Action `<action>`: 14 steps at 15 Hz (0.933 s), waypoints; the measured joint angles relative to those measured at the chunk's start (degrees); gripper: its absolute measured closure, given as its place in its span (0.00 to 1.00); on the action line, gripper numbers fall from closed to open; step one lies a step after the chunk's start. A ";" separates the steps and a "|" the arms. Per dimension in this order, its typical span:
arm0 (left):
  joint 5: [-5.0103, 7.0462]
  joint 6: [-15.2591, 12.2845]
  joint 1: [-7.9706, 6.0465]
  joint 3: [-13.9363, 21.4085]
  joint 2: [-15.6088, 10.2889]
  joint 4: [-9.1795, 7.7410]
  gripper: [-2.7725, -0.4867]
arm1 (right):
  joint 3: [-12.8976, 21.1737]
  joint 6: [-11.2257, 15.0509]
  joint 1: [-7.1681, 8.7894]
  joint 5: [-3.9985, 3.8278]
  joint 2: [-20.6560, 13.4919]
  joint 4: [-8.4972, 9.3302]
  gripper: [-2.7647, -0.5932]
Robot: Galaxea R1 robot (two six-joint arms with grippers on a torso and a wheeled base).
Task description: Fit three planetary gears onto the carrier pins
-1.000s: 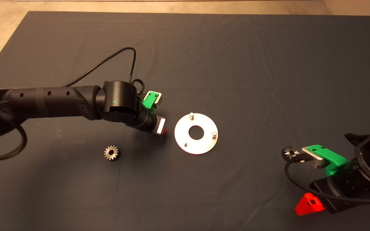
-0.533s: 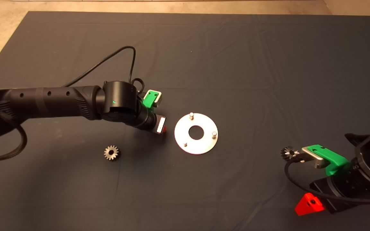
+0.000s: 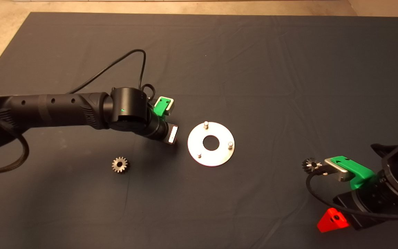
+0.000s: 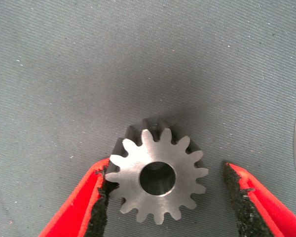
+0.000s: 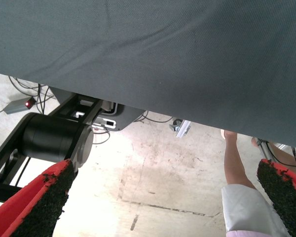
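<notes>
Stage shown: no gear is yet installed. The flat, shiny silver ring-shaped disc [image 3: 211, 144] lies on the dark mat [image 3: 254, 69] covering the surface, near its middle, and its three short silvery carrier pins stand bare: one at the far edge [image 3: 206, 123], one at the right [image 3: 230, 144] and one at the near left [image 3: 199, 155]. All three placements therefore appear to remain.

Count of small silvery metal spur gears: three. The first gear [image 4: 158, 175] lies flat on the mat just left of the disc, beneath the left gripper [image 4: 165, 197]. In the left wrist view the red fingers bracket it, jaws spread; one black pad [image 4: 101, 197] is at or against the teeth, while the other pad [image 4: 237, 197] stands clear of them, so the gear is framed, not yet clamped. The disc's edge shows just beside this gear. The second gear [image 3: 120, 164] lies alone on the mat, left of the disc and nearer than the left arm. The third gear [image 3: 310, 165] lies well right of the disc, seen just past the green camera mount of the right gripper [image 5: 163, 207], which waits at the near right corner with jaws wide and empty. Its wrist view shows the floor beyond the mat and a person's leg [image 5: 234, 168].

Judged step in hand: the pick-up of the first gear.
</notes>
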 joint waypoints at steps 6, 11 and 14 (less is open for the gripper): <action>0.26 0.62 -0.01 -0.22 -0.02 0.05 0.62 | 0.00 0.00 -0.02 -0.01 -0.01 0.02 0.00; 0.46 0.63 -0.02 -0.38 -0.02 0.09 0.68 | 0.00 0.00 -0.33 0.00 0.00 0.02 0.00; 0.41 0.63 -0.02 -0.52 -0.01 0.09 0.68 | 0.00 0.00 -0.63 -0.02 0.00 0.02 0.00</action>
